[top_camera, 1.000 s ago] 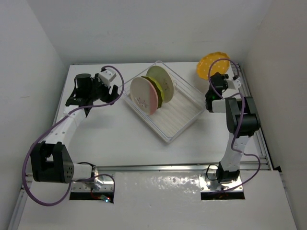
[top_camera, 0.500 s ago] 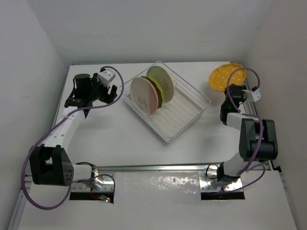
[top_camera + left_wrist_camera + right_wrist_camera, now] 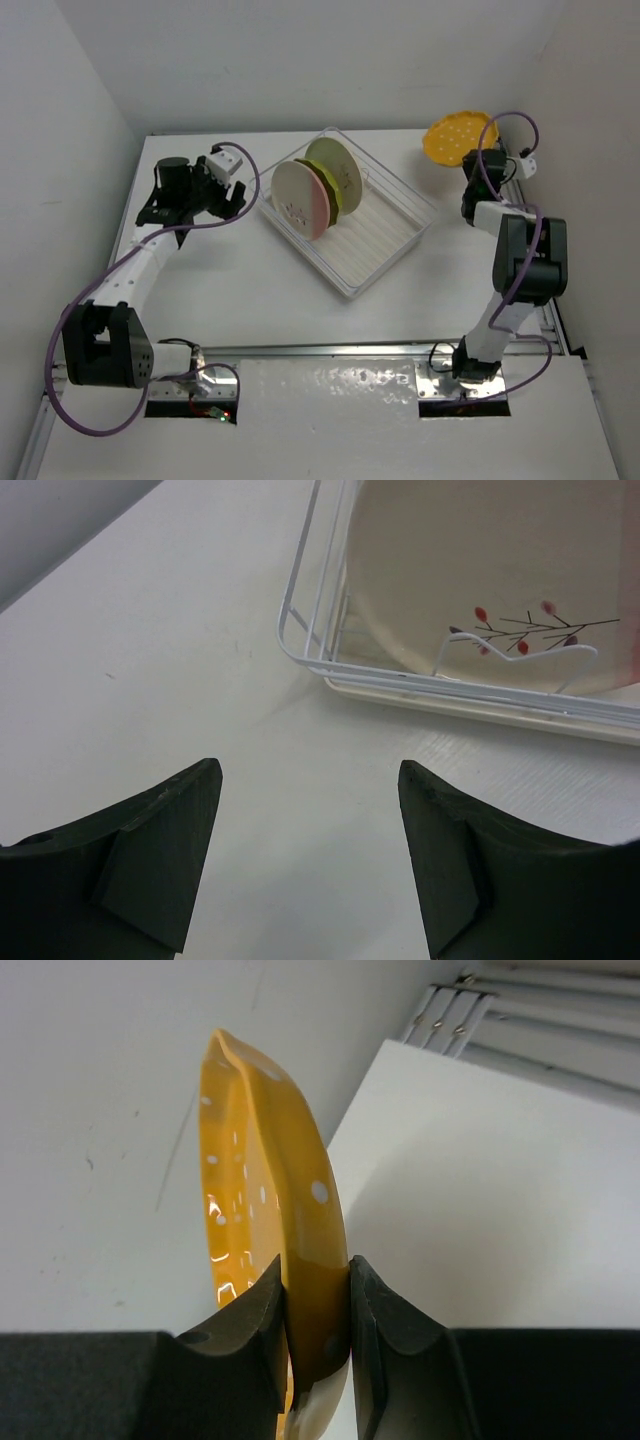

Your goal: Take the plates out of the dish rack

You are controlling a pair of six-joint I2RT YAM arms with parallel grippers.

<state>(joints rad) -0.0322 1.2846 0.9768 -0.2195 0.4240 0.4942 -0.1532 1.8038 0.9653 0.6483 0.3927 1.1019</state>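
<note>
The dish rack (image 3: 378, 238) sits at an angle in the middle of the table. Three plates stand on edge at its far-left end: a cream-and-pink plate (image 3: 298, 198) in front, an olive-green one (image 3: 327, 192) behind it, and a pale green-and-cream one (image 3: 337, 165) at the back. My right gripper (image 3: 474, 160) is shut on the rim of the orange-yellow dotted plate (image 3: 450, 139) and holds it tilted, dotted face up, over the far-right corner. My left gripper (image 3: 228, 196) hangs open and empty above the table, left of the rack's rim (image 3: 300, 645). It faces the cream plate (image 3: 470, 570).
White walls close in on the back and both sides. A metal rail (image 3: 545, 290) runs along the table's right edge next to the right arm. Purple cables loop off both arms. The near-right half of the rack's ribbed base is bare.
The right arm has swung its elbow out to the right, and the yellow plate went right and then back toward the far corner. The left arm has hardly moved.
</note>
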